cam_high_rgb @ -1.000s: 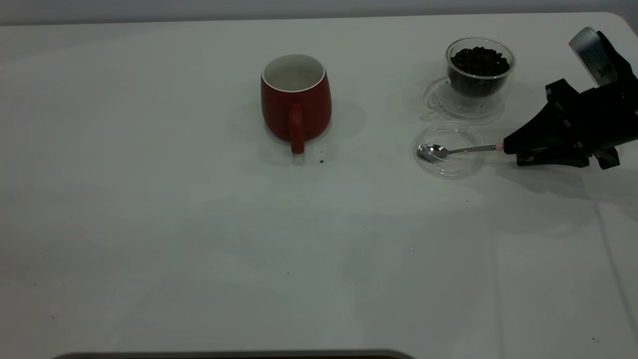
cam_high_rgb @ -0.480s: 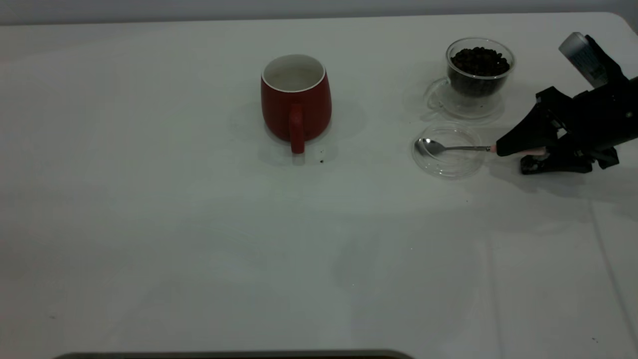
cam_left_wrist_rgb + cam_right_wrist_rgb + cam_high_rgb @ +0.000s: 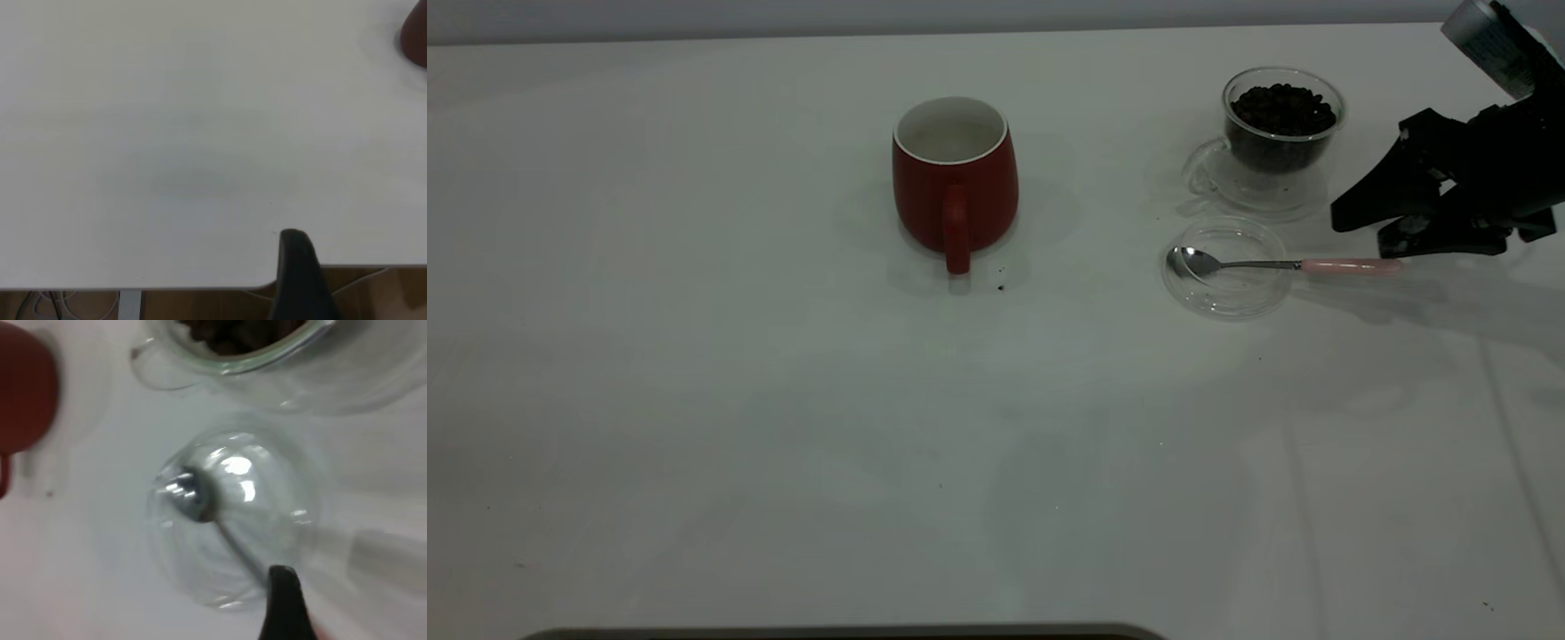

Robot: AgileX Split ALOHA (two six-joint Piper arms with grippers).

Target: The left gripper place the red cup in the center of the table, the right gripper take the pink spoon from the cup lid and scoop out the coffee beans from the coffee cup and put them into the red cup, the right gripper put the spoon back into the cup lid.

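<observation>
Three views, outside first: the red cup (image 3: 955, 173) stands mid-table; the pink spoon (image 3: 1280, 265) lies bowl-down in the glass cup lid (image 3: 1227, 268), its handle jutting toward the right gripper (image 3: 1356, 233), which hovers released just above the handle's end. Slim, light and slick, the spoon is best pinched on its pink grip. Left wrist: bare table (image 3: 187, 133); the left gripper is released. Right wrist: lid, spoon bowl, coffee cup (image 3: 233, 347) of beans.

red ceramic handled cup (image 3: 955, 182): 1 | clear glass cup of dark coffee beans (image 3: 1282, 120): 1 | clear round glass lid (image 3: 1227, 268): 1 | pink-handled steel spoon (image 3: 1280, 264): 1
</observation>
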